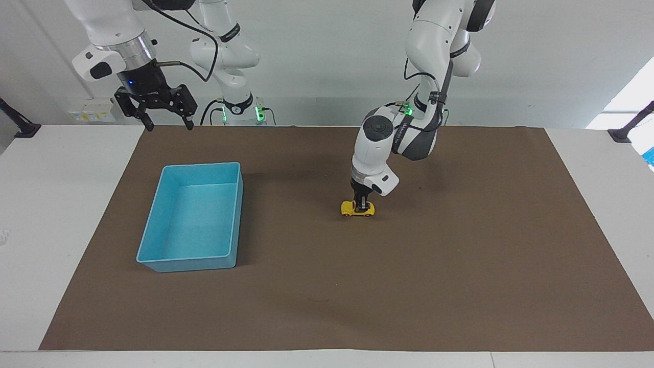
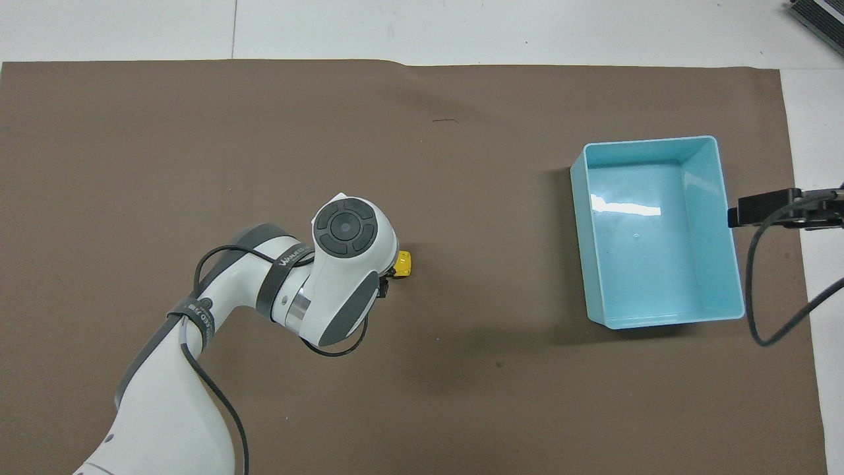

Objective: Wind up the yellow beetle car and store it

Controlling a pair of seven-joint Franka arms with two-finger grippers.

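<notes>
I have the left hand (image 1: 363, 206) clenched on the yellow beetle car (image 1: 357, 208), which sits on the brown mat (image 1: 460, 266) mid-surface. The light-blue bin (image 1: 190, 260) lies toward the right arm's end. The right hand (image 1: 168, 122) waits released, raised above the mat's edge.
</notes>
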